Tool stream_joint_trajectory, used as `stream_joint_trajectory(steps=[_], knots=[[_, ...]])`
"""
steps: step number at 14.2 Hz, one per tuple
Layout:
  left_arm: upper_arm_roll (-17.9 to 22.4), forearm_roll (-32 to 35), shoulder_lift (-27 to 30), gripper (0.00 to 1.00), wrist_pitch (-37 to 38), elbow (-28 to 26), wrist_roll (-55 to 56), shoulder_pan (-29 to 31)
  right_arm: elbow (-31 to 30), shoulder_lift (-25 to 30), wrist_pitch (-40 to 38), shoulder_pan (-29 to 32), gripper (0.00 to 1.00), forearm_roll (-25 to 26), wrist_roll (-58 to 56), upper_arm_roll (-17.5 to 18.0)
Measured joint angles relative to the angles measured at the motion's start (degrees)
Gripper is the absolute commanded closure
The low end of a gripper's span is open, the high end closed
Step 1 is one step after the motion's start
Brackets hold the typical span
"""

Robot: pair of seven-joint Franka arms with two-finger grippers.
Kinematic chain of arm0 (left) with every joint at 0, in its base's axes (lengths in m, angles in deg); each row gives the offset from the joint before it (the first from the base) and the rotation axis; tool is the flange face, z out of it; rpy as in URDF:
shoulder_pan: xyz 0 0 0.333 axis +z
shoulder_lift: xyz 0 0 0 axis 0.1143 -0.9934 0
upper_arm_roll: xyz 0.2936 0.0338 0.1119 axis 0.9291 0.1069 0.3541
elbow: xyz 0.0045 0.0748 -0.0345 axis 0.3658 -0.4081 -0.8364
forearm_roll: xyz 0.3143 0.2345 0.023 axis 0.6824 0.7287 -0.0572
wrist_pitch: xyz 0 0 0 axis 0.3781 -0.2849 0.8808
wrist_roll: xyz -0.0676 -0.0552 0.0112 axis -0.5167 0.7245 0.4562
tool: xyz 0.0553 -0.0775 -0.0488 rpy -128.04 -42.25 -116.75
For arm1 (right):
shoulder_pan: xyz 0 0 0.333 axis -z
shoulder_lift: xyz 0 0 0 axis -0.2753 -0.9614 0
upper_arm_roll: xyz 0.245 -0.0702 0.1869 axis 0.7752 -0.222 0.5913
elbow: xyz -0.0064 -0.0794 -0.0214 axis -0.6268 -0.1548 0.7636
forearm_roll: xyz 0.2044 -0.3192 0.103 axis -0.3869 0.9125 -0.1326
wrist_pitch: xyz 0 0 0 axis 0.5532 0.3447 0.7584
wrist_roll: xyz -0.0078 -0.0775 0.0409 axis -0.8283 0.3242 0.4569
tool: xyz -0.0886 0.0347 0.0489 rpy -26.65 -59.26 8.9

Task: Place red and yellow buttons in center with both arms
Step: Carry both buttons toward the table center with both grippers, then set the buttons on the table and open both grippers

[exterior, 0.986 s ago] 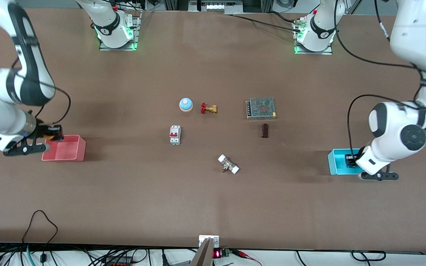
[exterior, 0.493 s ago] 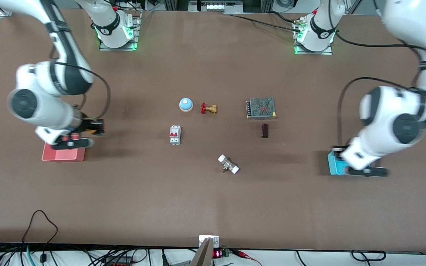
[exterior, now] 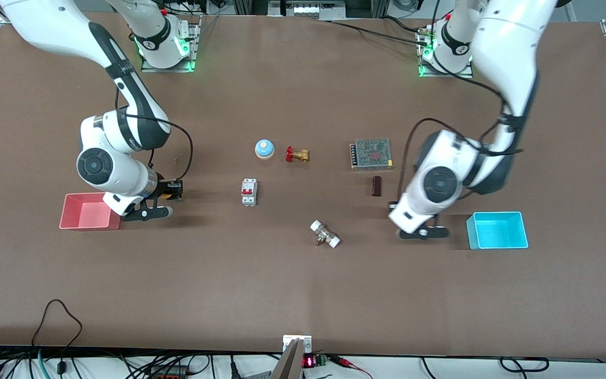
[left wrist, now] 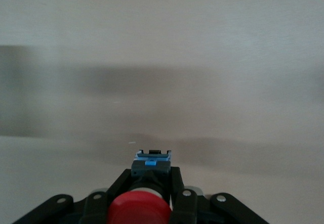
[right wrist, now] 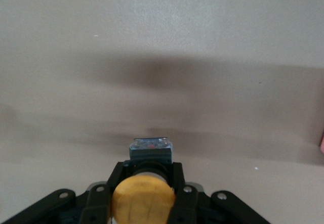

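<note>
My right gripper point(exterior: 172, 191) hangs over bare brown table just beside the red bin, toward the middle. In the right wrist view it point(right wrist: 150, 169) is shut on the yellow button point(right wrist: 143, 198), cap toward the camera, grey-blue base sticking out past the fingertips. My left gripper point(exterior: 393, 204) is over the table between the dark brown block and the blue bin, mostly hidden under its wrist. In the left wrist view it point(left wrist: 151, 171) is shut on the red button point(left wrist: 139, 210). The red button is hidden in the front view.
A red bin point(exterior: 90, 211) sits at the right arm's end and a blue bin point(exterior: 496, 230) at the left arm's end. Around the middle lie a blue dome point(exterior: 264, 149), brass valve point(exterior: 296, 155), circuit breaker point(exterior: 249, 192), power supply point(exterior: 371, 153), brown block point(exterior: 376, 186) and white-ended fitting point(exterior: 325, 234).
Both arms have swung away from their bins toward the middle of the table, each carrying its button. The bins now stand uncovered.
</note>
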Motion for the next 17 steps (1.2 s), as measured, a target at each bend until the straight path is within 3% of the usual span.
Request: stream_joint_trajectory(steps=[8, 9, 10, 11, 17], knots=[[0.2, 0.0, -3.5, 0.72, -9.1, 0.1, 5.0, -2.9, 0.0, -2.2, 0.9, -0.6, 0.89, 1.9, 2.1, -0.1], [0.2, 0.0, -4.3, 0.6, -10.1, 0.2, 5.3, -3.0, 0.0, -2.2, 0.9, -0.8, 0.88, 1.9, 2.9, -0.1], [0.3, 0.0, -5.0, 0.1, -11.2, 0.2, 5.5, -3.0, 0.0, -2.2, 0.9, -1.0, 0.87, 1.9, 3.5, 0.0], [0.4, 0.0, -5.4, 0.0, -11.7, 0.5, 5.7, -3.0, 0.0, -2.2, 1.0, -1.3, 0.87, 1.9, 3.8, 0.0], [1.0, 0.0, -3.5, 0.0, -10.2, 2.6, 5.8, -3.0, 0.0, -3.6, 2.1, -1.6, 0.83, 1.9, 4.1, -0.1]])
